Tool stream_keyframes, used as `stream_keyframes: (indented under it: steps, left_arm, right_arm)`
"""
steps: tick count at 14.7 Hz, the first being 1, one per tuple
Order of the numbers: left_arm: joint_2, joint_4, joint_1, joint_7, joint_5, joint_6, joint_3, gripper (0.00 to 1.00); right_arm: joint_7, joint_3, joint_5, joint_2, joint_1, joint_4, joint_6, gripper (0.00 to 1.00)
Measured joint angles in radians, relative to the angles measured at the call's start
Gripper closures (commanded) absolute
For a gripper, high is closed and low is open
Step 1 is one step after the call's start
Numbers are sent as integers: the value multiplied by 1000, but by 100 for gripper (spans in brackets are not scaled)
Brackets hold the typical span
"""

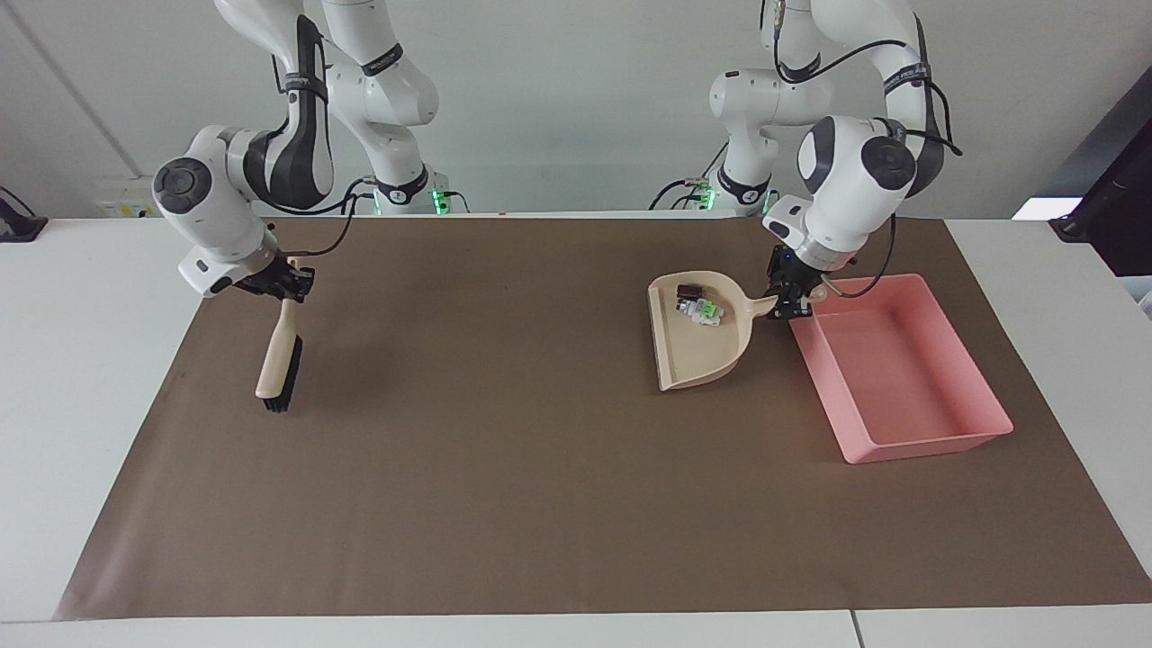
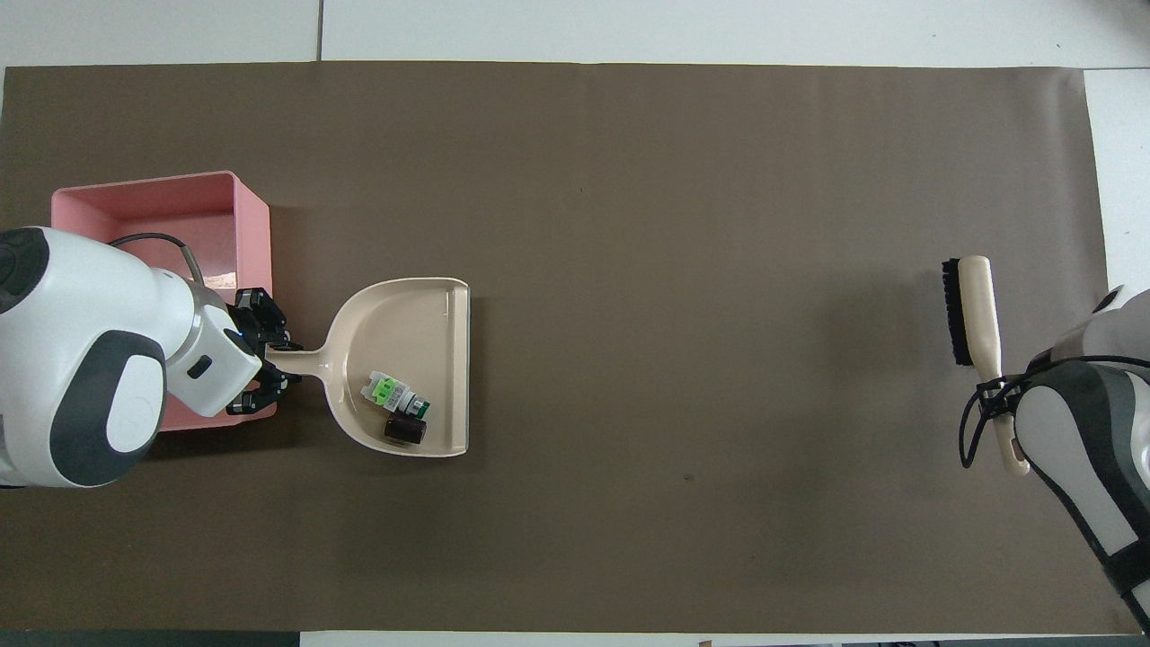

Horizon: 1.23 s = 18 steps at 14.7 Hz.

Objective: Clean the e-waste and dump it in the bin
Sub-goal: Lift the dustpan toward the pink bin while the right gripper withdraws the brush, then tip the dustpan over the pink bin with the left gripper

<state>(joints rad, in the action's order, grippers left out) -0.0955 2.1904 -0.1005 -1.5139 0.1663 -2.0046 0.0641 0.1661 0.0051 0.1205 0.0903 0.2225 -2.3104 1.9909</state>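
So there's one big brown mat (image 1: 504, 468) covering most of the table, and everything sits on it. Biggest item after that is the single pink bin (image 1: 900, 378), a shallow tray with upright walls down at the left arm's end, nothing in it yet as far as I can see. Just beside it is one beige dustpan (image 1: 697, 346), and the left gripper (image 1: 792, 297) is clamped shut on its handle right at the bin's edge, with the pan looking lifted a bit off the mat. The one brush (image 1: 279, 360), beige handle and black bristles, hangs from the right gripper (image 1: 286, 286), which is closed around the middle of the handle over the right arm's end of the mat; that arm just seems to be waiting. The e-waste is two small bits, both lying in the dustpan near the handle end: one white-grey component with green marks (image 2: 393, 393) and one dark stubby cylinder (image 2: 404, 429), touching or nearly so. I'd say sweeping is done and we're at the dump step. Next move needs the pan carried over the bin and tipped so both pieces slide in without bouncing over the wall.
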Motion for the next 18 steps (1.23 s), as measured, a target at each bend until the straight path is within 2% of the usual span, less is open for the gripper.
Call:
stream_keyframes:
  steps: [3, 7, 12, 13, 14, 16, 18]
  left_arm:
    - [-10, -36, 79, -77, 87, 55, -3, 100]
    - [-12, -151, 222, -195, 174, 203, -7, 100]
    - [35, -296, 373, -302, 224, 339, -12, 100]
    - [56, -336, 405, -326, 229, 376, -12, 100]
    - [81, -384, 439, -350, 233, 415, -13, 100]
    - [137, -479, 498, -384, 240, 477, -14, 100]
    - [196, -562, 543, -405, 244, 513, -15, 100]
  right_arm:
    - [0, 0, 0, 0, 2, -8, 17, 99]
    - [30, 0, 1, 0, 26, -34, 58, 96]
    - [43, 0, 1, 0, 40, -65, 88, 74]
    - [43, 1, 1, 0, 40, -70, 92, 67]
    - [43, 1, 1, 0, 40, -74, 94, 53]
    - [46, 2, 1, 1, 40, -77, 95, 3]
    - [66, 2, 1, 3, 40, -76, 94, 0]
